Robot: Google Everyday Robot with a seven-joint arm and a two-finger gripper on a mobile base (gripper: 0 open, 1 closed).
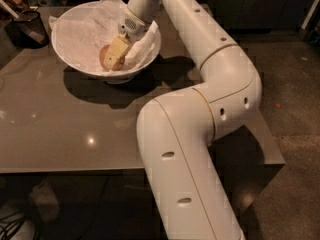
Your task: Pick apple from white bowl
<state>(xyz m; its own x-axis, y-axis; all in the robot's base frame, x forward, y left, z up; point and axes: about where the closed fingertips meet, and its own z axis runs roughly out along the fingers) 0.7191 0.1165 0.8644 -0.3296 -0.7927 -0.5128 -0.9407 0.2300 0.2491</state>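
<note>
**Camera view: our gripper (116, 55) is down inside the wide white flared bowl (75, 68).**
The small reddish-orange apple (103, 57) lies on crumpled white paper (85, 29) in that bowl, far left on the grey table (60, 119). The gripper is against its right side, and we cannot tell its jaws' state.

Bowl (74, 67) on table (60, 129), apple (103, 57) inside it, gripper (116, 55) in bowl at apple's right, cup (31, 29) left of bowl
</note>
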